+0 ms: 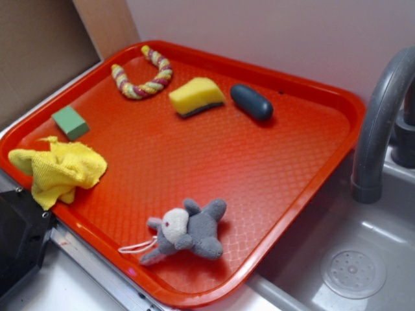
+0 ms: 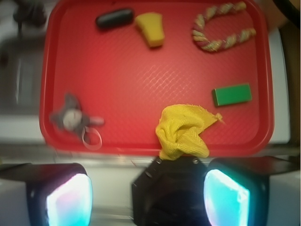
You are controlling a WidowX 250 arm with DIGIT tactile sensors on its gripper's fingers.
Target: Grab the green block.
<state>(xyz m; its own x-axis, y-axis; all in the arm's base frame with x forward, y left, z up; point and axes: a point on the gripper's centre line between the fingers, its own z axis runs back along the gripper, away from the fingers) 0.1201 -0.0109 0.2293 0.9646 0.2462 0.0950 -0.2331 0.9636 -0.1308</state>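
Six things lay on the red tray (image 1: pixel 311 97) when I looked. My claw (image 2: pixel 148 200) hung off the tray's near edge, its fingers (image 2: pixel 225 197) spread wide apart and holding nothing. I saw the green block (image 2: pixel 232 94) flat near the tray's edge, just beyond the crumpled yellow cloth (image 2: pixel 183 132), apart from it.

Exterior oblique over tray (image 1: pixel 311 123), wrist overhead, same tray

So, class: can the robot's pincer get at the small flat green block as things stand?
Probably yes: the green block lies alone on the red plastic tray, clear of the crumpled yellow cloth, and the pincer is open.
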